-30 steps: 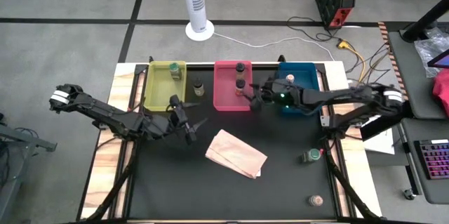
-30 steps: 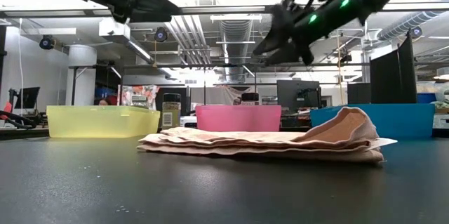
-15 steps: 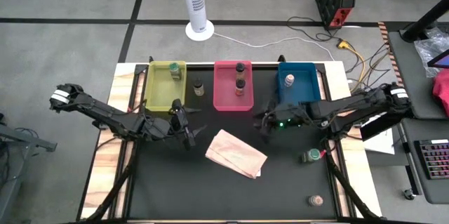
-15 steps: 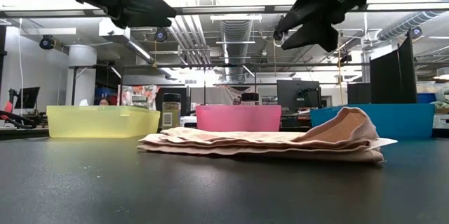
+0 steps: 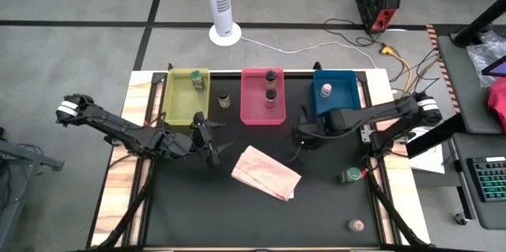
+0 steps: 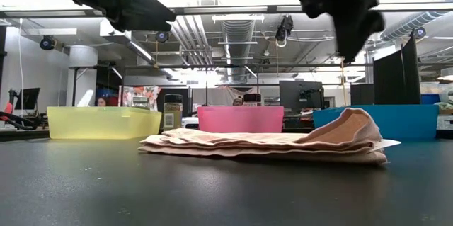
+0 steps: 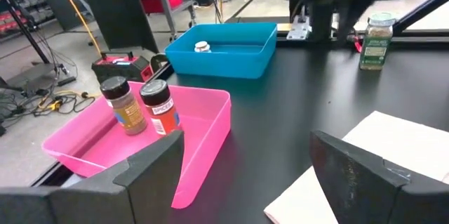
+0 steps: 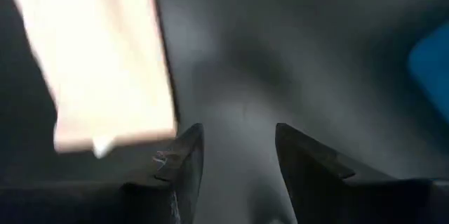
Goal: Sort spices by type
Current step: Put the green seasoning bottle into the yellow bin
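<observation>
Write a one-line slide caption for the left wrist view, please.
Two brown spice jars stand in the pink tray, past the open left gripper.

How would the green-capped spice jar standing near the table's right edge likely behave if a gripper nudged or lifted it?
The green-capped jar stands upright and looks taller than wide, so a high nudge would probably tip it. Being round, it would likely roll once down. Its smooth-looking sides may slip unless squeezed squarely.

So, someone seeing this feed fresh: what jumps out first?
Three bright trays along the table's far edge: yellow tray, pink tray holding two brown jars, blue tray. A folded pale pink cloth lies mid-table, with the left tool and right tool hovering empty on either side.
</observation>
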Motion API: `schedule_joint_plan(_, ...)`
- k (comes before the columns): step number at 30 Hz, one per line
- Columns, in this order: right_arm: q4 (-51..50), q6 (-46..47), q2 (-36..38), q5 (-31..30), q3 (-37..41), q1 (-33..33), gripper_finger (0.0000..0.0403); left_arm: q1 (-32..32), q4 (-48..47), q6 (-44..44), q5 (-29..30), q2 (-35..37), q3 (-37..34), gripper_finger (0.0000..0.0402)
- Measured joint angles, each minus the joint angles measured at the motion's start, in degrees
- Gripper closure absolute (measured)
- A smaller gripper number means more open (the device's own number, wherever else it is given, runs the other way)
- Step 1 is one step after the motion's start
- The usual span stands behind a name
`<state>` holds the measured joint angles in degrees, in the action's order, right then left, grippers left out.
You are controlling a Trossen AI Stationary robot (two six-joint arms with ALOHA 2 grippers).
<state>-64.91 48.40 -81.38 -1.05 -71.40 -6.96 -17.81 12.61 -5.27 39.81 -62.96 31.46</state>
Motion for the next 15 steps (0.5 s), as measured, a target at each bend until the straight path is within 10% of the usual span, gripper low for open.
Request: schedule_joint_plan(15,-9.2,17.4,6.8,6.4,-2.0,-9.1,0.0192,0.0,-16.5,0.2,0.2,9.2,8.0,0.0114)
